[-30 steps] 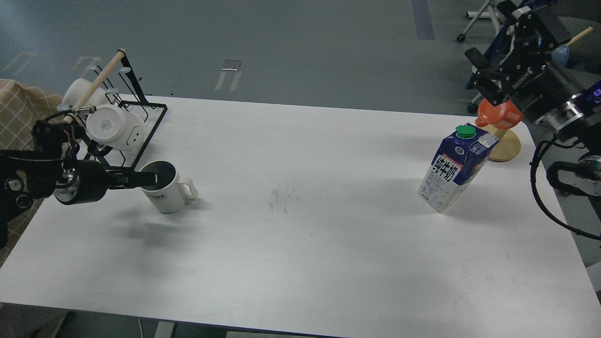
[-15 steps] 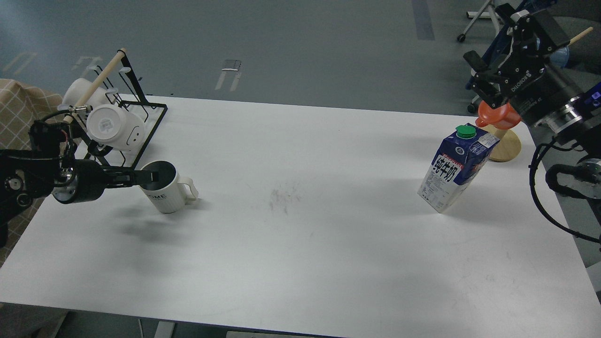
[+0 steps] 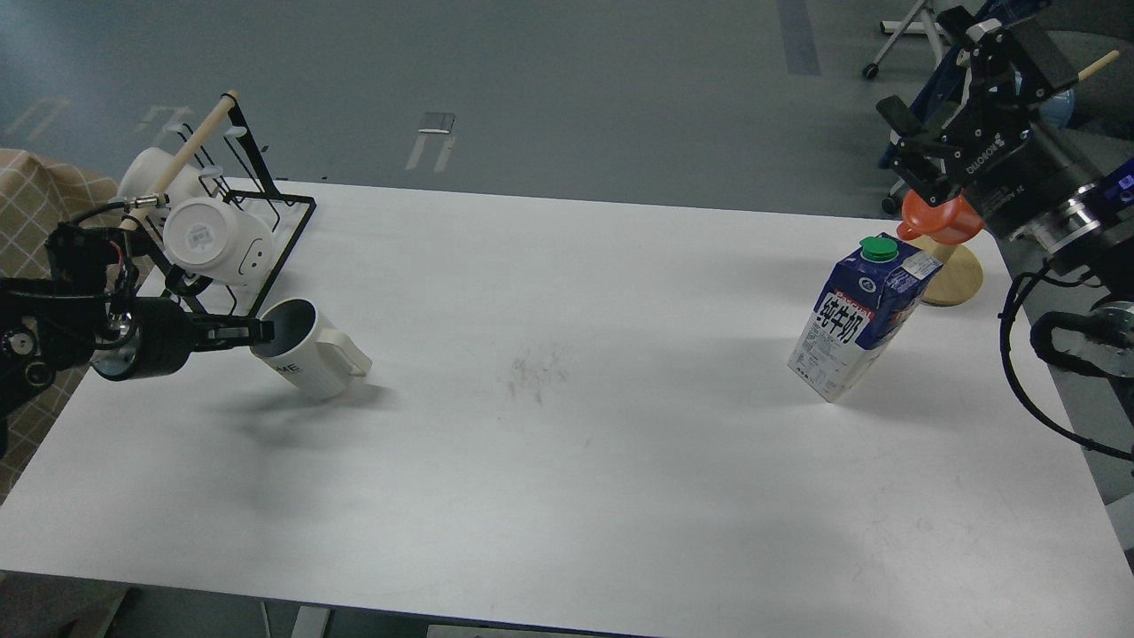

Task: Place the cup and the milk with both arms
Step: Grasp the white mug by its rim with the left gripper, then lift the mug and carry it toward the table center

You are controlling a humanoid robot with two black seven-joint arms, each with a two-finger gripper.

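The left gripper (image 3: pixel 259 332) reaches in from the left side and grasps the white mug (image 3: pixel 306 350) at its rim, one finger outside and the other seeming to go into the dark inside of the mug. The mug is tilted, its mouth leaning toward the gripper, and its lower edge is on or just above the white tabletop (image 3: pixel 567 461); I cannot tell if it touches. The mug is ceramic-looking, with fine vertical ribs, dark letters on the side and a square-shaped handle that points to the right. Just behind it is a black wire rack (image 3: pixel 266 221) with a pale wooden rod, and two more white mugs (image 3: pixel 217 239) hang there, smooth and round. The right gripper (image 3: pixel 921 155) is high at the far right, with its two black fingers spread apart and holding nothing; it hangs just above an orange cup (image 3: pixel 943 219) that hangs on a wooden stand (image 3: pixel 952 275) with a round base. The milk carton (image 3: pixel 859 319) stands upright on the tabletop just beside that stand, well apart from the mug. It is a tall box of blue and white cardboard with a green screw cap and Chinese characters on the front.
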